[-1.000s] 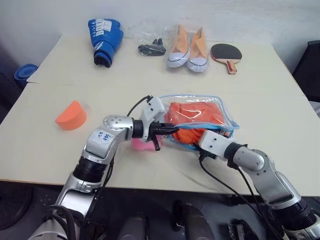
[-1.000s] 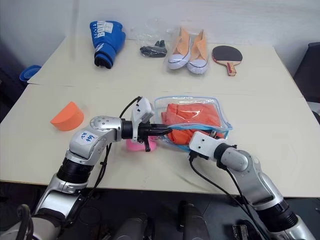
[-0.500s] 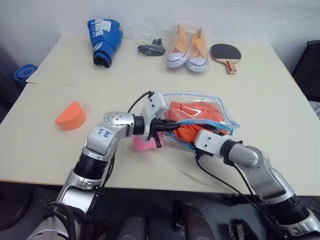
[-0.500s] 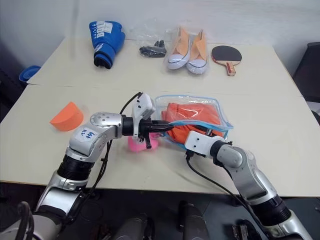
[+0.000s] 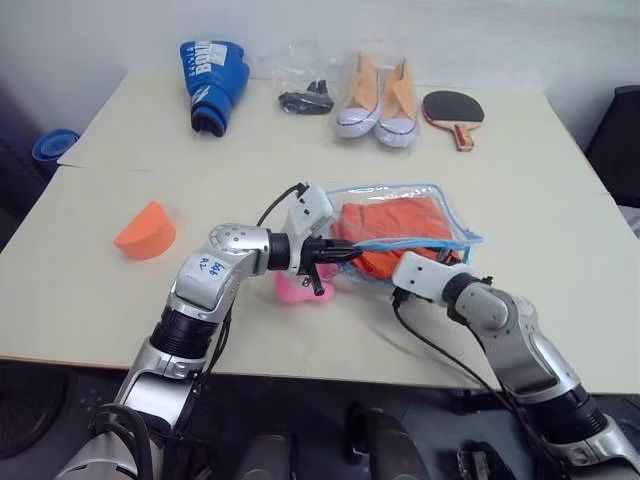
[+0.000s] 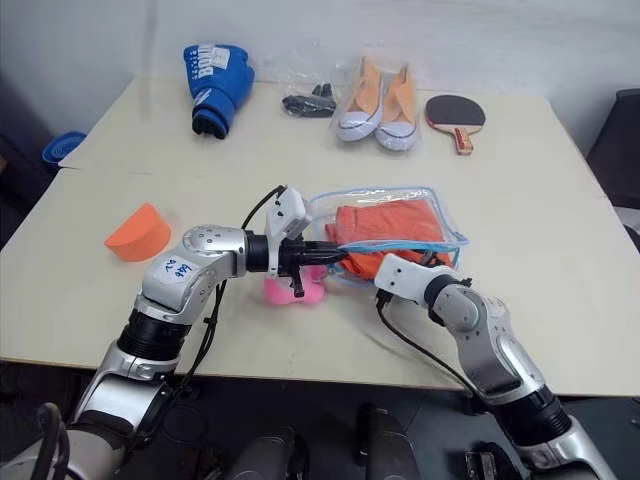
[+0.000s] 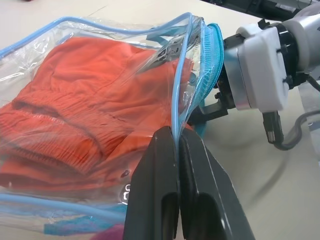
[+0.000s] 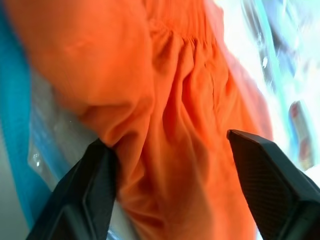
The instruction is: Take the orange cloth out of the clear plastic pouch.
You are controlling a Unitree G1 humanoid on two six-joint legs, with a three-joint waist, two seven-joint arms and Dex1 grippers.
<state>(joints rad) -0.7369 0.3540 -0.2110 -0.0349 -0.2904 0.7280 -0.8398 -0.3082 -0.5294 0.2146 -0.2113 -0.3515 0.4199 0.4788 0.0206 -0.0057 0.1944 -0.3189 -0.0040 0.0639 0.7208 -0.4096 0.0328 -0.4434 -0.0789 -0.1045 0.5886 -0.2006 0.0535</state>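
Table [image 5: 560, 230]: left gripper [image 7: 177, 137] pinches clear plastic pouch [image 5: 440, 205] rim; right gripper [image 8: 172, 165] jaws wide around orange cloth [image 8: 170, 75].

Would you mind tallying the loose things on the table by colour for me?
Orange: 2, the orange cloth and the wedge
Orange and white: 2, the sneakers
Blue: 1, the boxing glove
Clear: 2, the clear plastic pouch and the bag of black items
Pink: 1, the plush charm
Black and red: 1, the paddle
Total: 9
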